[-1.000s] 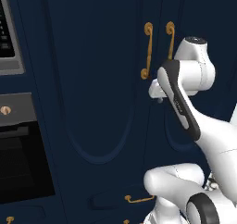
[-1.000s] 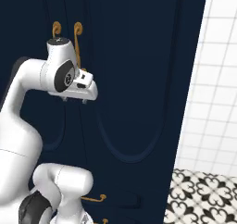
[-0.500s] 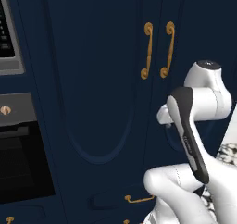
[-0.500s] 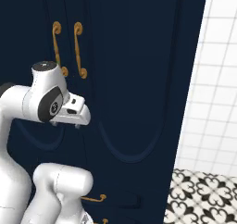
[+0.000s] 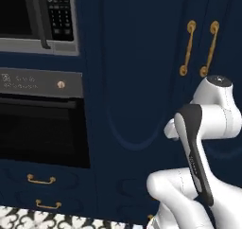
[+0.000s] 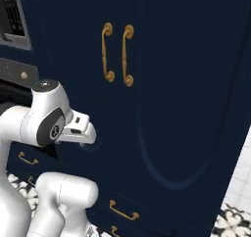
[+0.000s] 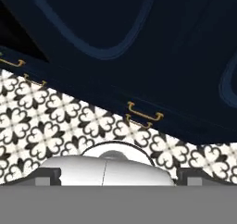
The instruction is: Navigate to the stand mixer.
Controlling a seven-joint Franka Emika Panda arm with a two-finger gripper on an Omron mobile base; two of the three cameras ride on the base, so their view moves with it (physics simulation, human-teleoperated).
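Scene: navy cabinet wall (image 5: 137, 72) straight ahead; tall doors with paired brass handles (image 5: 199, 48), same handles (image 6: 116, 54) in right base view
Oven: black built-in oven (image 5: 42, 133) at left of left base view, grey control strip above its door; microwave (image 5: 38, 15) with keypad directly above it
Drawers: low drawers under oven with small brass pulls (image 5: 40, 179); more pulls (image 6: 123, 210) low in right base view; hand view looks down at two pairs of pulls (image 7: 144, 114)
Floor: black-and-white patterned tile floor (image 7: 41, 121) at cabinet base; also at lower right of right base view (image 6: 235, 221)
Arm: folded close to base, white wrist link level with lower part of tall doors; hand (image 6: 81, 132) points down and toward cabinets
Hand state: open and empty, fingers spread wide apart
Stand mixer: not visible from this spot; cabinets, oven and floor ahead
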